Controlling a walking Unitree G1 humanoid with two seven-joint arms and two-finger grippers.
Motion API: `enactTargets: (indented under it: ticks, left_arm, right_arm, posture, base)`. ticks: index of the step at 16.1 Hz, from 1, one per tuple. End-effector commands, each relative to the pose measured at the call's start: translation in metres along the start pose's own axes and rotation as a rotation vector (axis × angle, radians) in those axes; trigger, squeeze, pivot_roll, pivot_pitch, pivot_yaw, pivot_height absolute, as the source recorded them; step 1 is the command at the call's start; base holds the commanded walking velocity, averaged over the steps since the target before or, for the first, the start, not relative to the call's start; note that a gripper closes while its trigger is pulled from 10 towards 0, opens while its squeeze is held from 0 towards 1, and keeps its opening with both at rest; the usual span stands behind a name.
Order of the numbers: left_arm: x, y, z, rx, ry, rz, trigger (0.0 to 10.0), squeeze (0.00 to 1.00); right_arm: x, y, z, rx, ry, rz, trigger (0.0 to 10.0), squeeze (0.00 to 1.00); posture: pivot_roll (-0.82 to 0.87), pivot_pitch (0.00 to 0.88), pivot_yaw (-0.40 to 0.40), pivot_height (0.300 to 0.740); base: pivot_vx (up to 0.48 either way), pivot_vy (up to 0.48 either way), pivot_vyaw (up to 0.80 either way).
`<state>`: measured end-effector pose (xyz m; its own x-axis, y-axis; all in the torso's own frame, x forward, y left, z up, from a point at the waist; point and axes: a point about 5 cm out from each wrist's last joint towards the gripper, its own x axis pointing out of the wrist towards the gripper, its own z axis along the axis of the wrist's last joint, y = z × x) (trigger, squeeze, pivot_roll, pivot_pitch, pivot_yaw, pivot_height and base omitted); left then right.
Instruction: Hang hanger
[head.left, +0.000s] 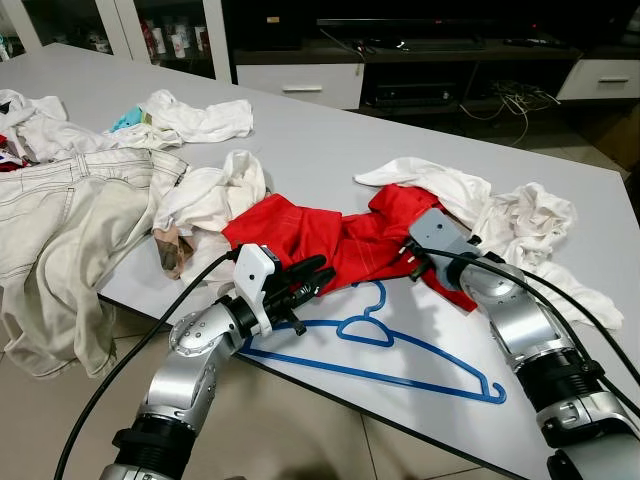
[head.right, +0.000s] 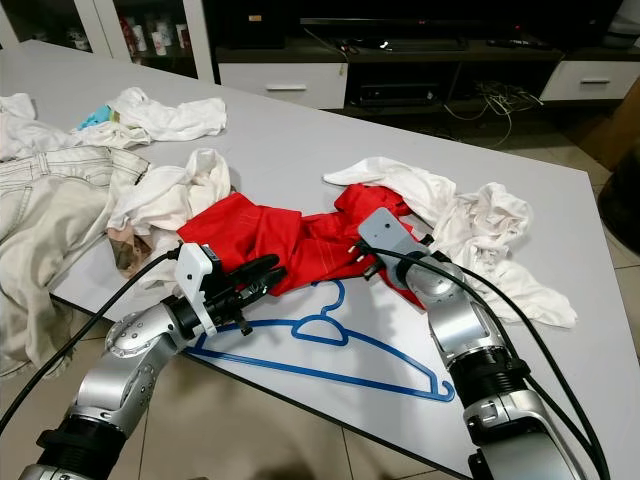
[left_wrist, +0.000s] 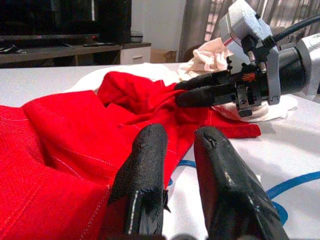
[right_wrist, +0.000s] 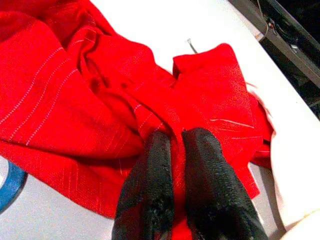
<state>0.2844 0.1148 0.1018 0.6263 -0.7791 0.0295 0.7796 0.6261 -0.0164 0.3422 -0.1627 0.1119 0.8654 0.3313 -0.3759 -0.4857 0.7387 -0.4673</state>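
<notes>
A blue hanger (head.left: 400, 352) lies flat on the white table (head.left: 320, 140) near its front edge, hook toward a crumpled red garment (head.left: 300, 230). My left gripper (head.left: 312, 278) hovers at the garment's near edge, above the hanger's left arm. Its fingers (left_wrist: 145, 155) stand a narrow gap apart with nothing between them. My right gripper (right_wrist: 177, 135) rests on the garment's right part, shut with a fold of red cloth pinched between its fingertips. It also appears in the left wrist view as the right gripper (left_wrist: 181, 93), low on the cloth.
White clothes (head.left: 525, 225) are heaped right of the red garment, and a white shirt (head.left: 215, 195) lies to its left. Beige jeans (head.left: 70, 215) hang over the table's left edge. A TV cabinet (head.left: 300, 85) stands behind. Tiled floor (head.left: 300, 430) lies below the front edge.
</notes>
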Motion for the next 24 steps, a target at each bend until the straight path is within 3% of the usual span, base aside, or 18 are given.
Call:
enactTargets:
  ticks: [1, 5, 7, 14, 21, 23, 24]
  left_arm:
    - [0.005, 0.002, 0.008, 0.038, -0.015, -0.006, 10.0, 0.0]
    - [0.006, 0.002, 0.009, 0.042, -0.016, -0.005, 10.0, 0.0]
    - [0.006, 0.002, 0.009, 0.044, -0.017, -0.006, 10.0, 0.0]
    - [0.008, 0.002, 0.009, 0.048, -0.025, 0.001, 10.0, 0.0]
    - [0.009, -0.001, 0.008, 0.057, -0.02, -0.004, 10.0, 0.0]
    - [0.009, -0.001, 0.008, 0.061, -0.019, -0.005, 10.0, 0.0]
    - [0.008, -0.001, 0.008, 0.061, -0.019, -0.004, 10.0, 0.0]
  right_arm:
    - [-0.001, -0.004, -0.005, 0.002, 0.015, -0.004, 0.0, 0.0]
    - [-0.002, -0.003, -0.007, 0.025, 0.013, -0.007, 0.0, 0.0]
    - [0.001, -0.012, 0.007, 0.079, -0.045, -0.048, 0.0, 0.0]
    - [-0.001, -0.088, 0.105, 0.138, -0.372, -0.317, 0.0, 0.0]
    - [0.006, -0.08, 0.165, 0.083, -0.544, -0.253, 0.0, 0.0]
    - [-0.005, -0.092, 0.205, 0.075, -0.678, -0.314, 0.0, 0.0]
    - [-0.007, -0.094, 0.208, 0.074, -0.692, -0.325, 0.0, 0.0]
  posture:
    - [-0.05, 0.0, -0.018, 0.74]
    - [-0.05, 0.0, -0.015, 0.74]
    - [-0.05, 0.0, -0.012, 0.74]
    - [-0.03, 0.0, -0.03, 0.74]
    - [-0.03, 0.0, -0.026, 0.74]
    - [-0.02, 0.0, -0.026, 0.74]
    - [-0.02, 0.0, -0.026, 0.74]
  base:
    - [0.0, 0.0, 0.0]
    - [0.0, 0.0, 0.0]
    - [0.0, 0.0, 0.0]
    - [0.0, 0.0, 0.0]
    - [0.0, 0.0, 0.0]
    - [0.0, 0.0, 0.0]
    - [0.0, 0.0, 0.0]
